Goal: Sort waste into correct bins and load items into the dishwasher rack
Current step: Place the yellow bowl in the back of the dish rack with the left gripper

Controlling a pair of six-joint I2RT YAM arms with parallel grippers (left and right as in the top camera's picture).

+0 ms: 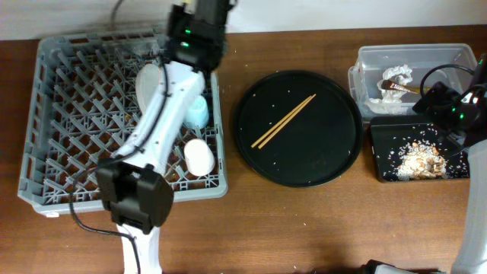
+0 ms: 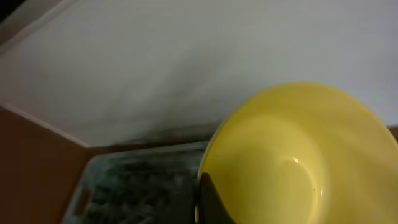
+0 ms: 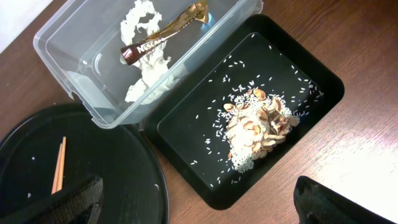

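- Black finger of the left gripper (image 2: 208,196) is pressed against the rim of the yellow bowl (image 2: 298,155); the gripper is clamped on that rim and holds the bowl in the air.
- In the left wrist view the bowl fills the 4 o'clock part of the picture, its hollow facing the camera, with a pale wall (image 2: 155,56) behind it.
- Below the bowl, at 7 o'clock, lies a corner of the grey rack (image 2: 137,186).
- Seen from overhead, this gripper hangs over the rack's 1 o'clock corner; the bowl itself is hidden under the arm there.
- Inside the rack a white plate (image 1: 147,82) leans among the pegs, a blue cup (image 1: 199,112) sits by the 3 o'clock wall, and a white cup (image 1: 199,156) lies on its side just at 6 o'clock of the blue one.
- The right gripper (image 3: 205,202) is spread wide with nothing between its fingers, above the far edge of the rectangular tray (image 3: 193,130).
- Beige leftovers (image 3: 258,127) and scattered rice grains lie in that tray.
- Touching it at 12 o'clock is the clear tub (image 3: 56,65), which holds white napkins (image 3: 149,78) and a brown-gold wrapper (image 3: 165,34).
- At 9 o'clock is the round tray (image 3: 112,162), with two chopsticks (image 3: 58,165) lying side by side on it.
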